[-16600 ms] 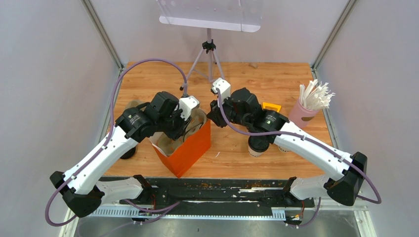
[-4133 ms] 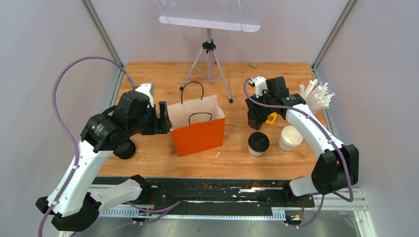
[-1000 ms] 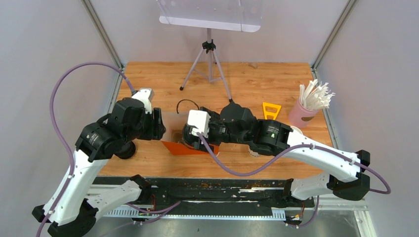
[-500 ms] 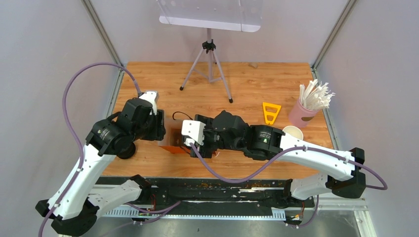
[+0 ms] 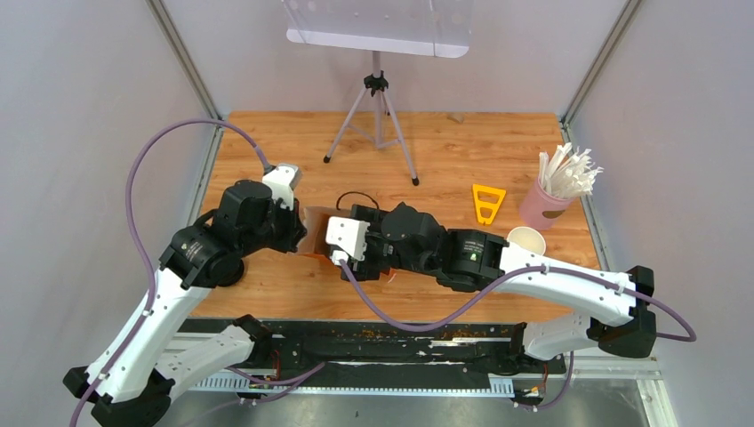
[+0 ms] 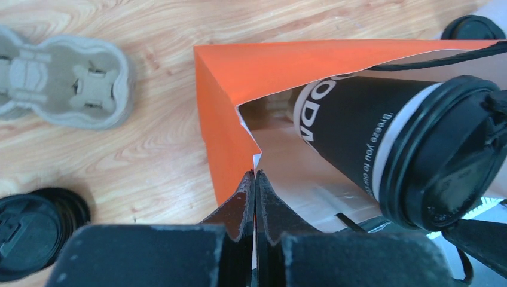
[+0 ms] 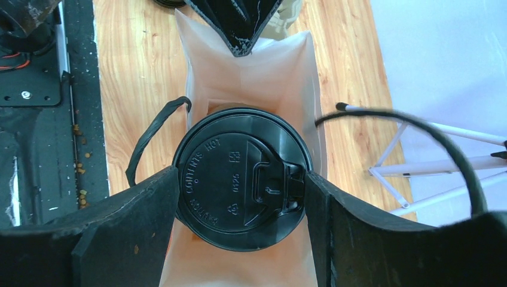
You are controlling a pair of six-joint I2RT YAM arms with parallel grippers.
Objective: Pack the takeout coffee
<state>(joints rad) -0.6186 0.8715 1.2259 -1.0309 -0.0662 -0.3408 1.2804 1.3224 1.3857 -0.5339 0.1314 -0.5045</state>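
The left tool (image 6: 255, 179) is pinched fully together on the paper rim of the orange paper bag (image 6: 239, 66), at the folded corner of its mouth. The bag's white inside is open toward the right arm.

The right tool (image 7: 242, 197) stands wide, its two black fingers (image 7: 137, 209) pressed against opposite sides of a takeout coffee cup (image 6: 359, 125). This is a tapered paper cup with a black printed wall, a white band under the rim and a round black plastic lid (image 7: 233, 179). The cup is held in the bag's mouth. In the left wrist view it lies tilted, with its lower end inside the bag and the lidded end out past the rim at 4 o'clock. A black cord handle (image 7: 152, 134) loops at 12 o'clock of the lid.

On the wooden table (image 5: 445, 151), the bag is at about 8 o'clock from the centre. A brown pulp cup tray (image 6: 60, 84) lies at 10 o'clock of the bag. A stack of black lids (image 6: 30, 230) is at 8 o'clock of it.

An open white paper cup without a lid (image 5: 526, 238) stands at 4 o'clock of the table's centre. A pink cup of white straws (image 5: 556, 191) is at 3 o'clock, near the edge. A yellow triangular piece (image 5: 486, 203) lies just beside it at 9 o'clock. A grey tripod (image 5: 378, 124) stands at 12 o'clock.
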